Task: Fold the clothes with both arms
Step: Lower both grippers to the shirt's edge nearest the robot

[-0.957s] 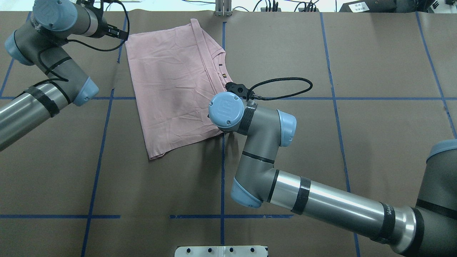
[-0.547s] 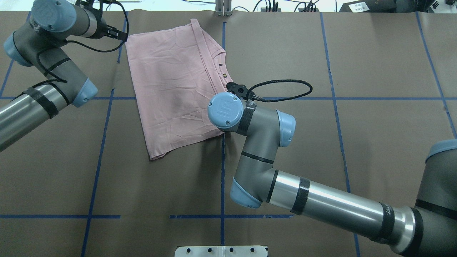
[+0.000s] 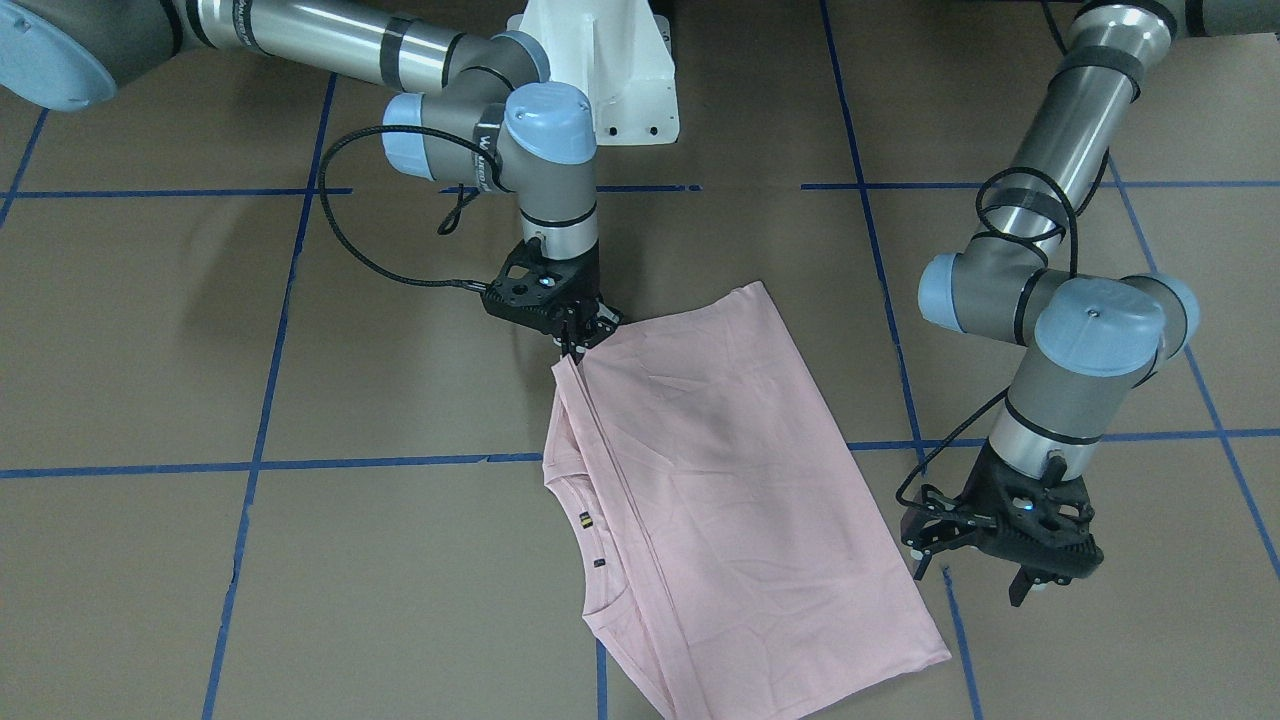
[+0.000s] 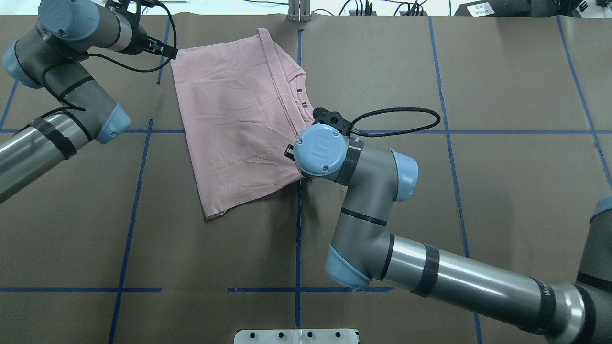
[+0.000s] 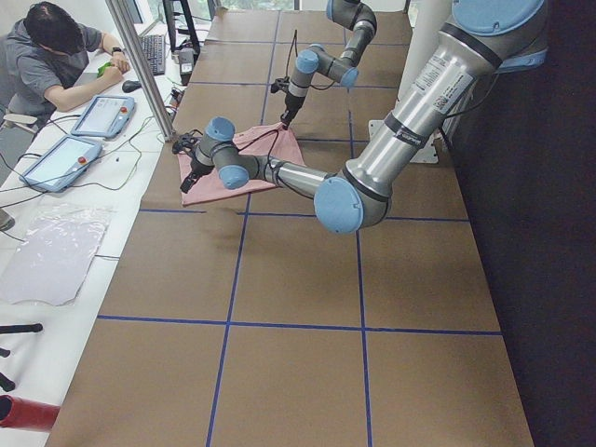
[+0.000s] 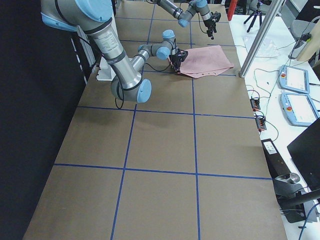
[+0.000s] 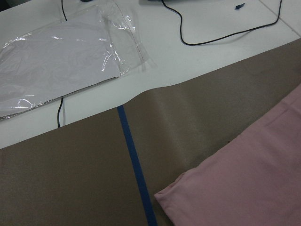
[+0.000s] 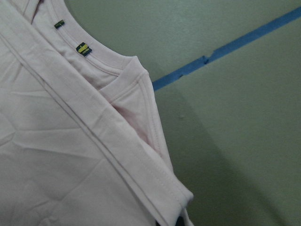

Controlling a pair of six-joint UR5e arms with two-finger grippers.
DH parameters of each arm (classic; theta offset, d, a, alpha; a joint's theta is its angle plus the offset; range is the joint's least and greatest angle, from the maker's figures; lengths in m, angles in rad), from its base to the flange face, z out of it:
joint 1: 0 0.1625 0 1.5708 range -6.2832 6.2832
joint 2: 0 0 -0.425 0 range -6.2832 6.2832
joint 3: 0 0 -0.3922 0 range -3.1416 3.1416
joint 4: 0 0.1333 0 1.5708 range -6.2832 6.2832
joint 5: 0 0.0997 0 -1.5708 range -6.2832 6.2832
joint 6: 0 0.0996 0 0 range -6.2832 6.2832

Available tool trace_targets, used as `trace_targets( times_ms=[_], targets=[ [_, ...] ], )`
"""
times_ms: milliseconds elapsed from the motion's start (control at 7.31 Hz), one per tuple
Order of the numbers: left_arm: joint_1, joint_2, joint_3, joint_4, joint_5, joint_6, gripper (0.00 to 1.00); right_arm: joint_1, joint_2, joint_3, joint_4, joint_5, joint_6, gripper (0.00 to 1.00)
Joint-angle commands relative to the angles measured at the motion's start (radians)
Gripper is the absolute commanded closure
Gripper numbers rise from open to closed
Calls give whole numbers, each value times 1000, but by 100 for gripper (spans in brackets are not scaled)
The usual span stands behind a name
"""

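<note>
Bright, even overhead light is casting soft shadows on the bench (image 4: 502,200) and glinting off a plastic bag (image 7: 61,56).

Very little here can be read. The blue joint cap (image 4: 319,152) on my right arm (image 4: 430,272) carries a raised square emblem, its letters too faint to make out. White maker's lettering (image 3: 487,150) runs along that arm's wrist, seen at an angle and not legible. Inside the collar of the T-shirt (image 8: 56,155) sit a yellow tag (image 8: 83,49) and a dark tag (image 8: 59,25), both too small to read. A white printed sticker (image 4: 480,8) on a black box (image 4: 507,7) beyond the far right edge of the bench (image 4: 478,191) is blurred.
</note>
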Motion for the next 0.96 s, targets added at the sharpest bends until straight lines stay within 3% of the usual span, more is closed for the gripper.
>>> trace_targets(
  times_ms=[0, 274, 547, 821],
  targets=[
    [5, 15, -126, 125, -86, -34, 0, -88, -187, 244, -10, -90, 30, 100],
    [33, 106, -347, 203, -142, -175, 0, -212, -229, 343, -72, -201, 126, 100],
    [175, 227, -606, 266, -130, -373, 0, -321, -230, 379, -111, -314, 177, 100],
    [391, 353, -873, 421, -2, -584, 0, -334, -232, 379, -113, -325, 192, 100]
  ],
)
